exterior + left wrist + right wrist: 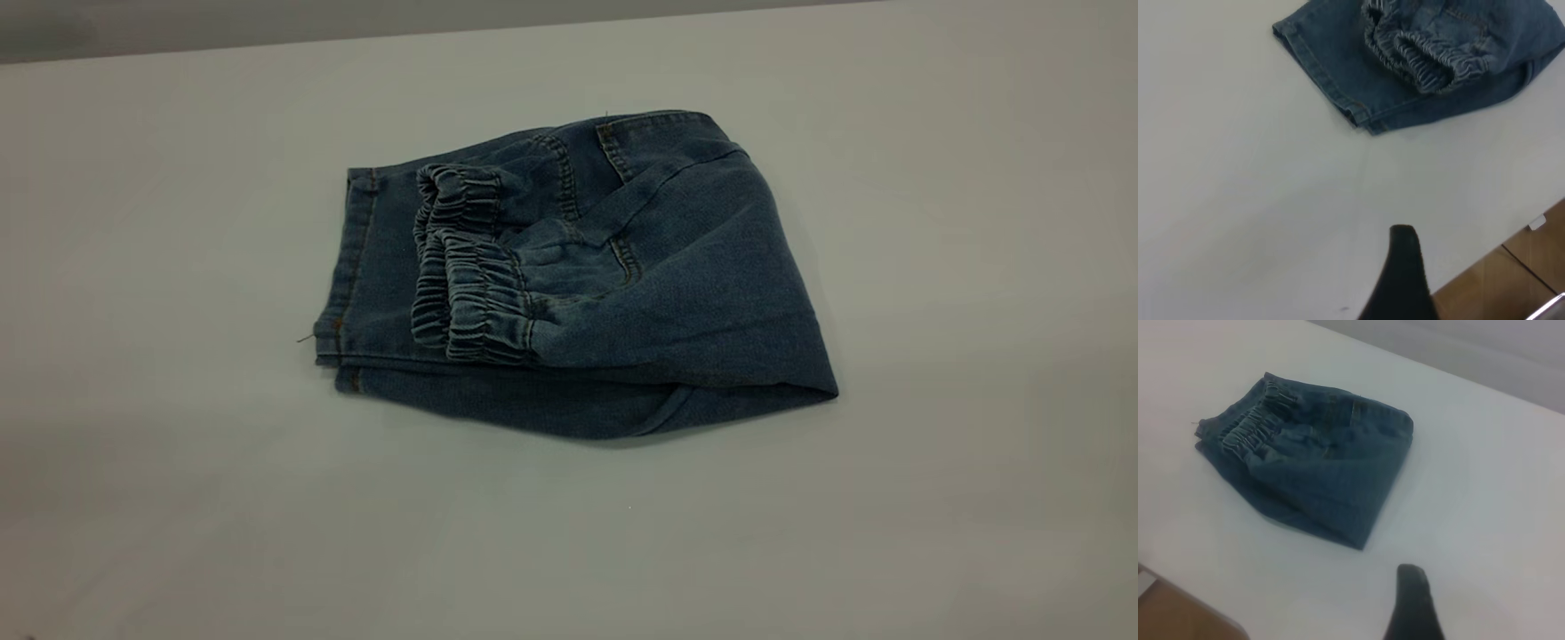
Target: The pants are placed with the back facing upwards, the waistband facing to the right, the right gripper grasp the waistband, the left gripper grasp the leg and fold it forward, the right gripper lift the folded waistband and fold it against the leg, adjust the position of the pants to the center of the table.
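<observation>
Pants (569, 284): folded into a compact denim bundle, lying a little above the centre of the exterior frame on the pale surface (178, 498). Elastic leg cuffs stacked, resting on top of the bundle, ruffles facing frame left; waistband at the bundle's left edge. Back pocket stitching visible on the upper fold.

Neither arm appears in the exterior view. Each wrist view shows one dark fingertip, left gripper (1403, 267) and right gripper (1413, 600), both well apart from the denim and holding nothing; whether the jaws are spread or closed, cannot tell.

Judgement: both folds look done; only the centring step remains. Bundle sits near the middle already, so any next move is a small nudge, keeping the leg cuffs from sliding off.
</observation>
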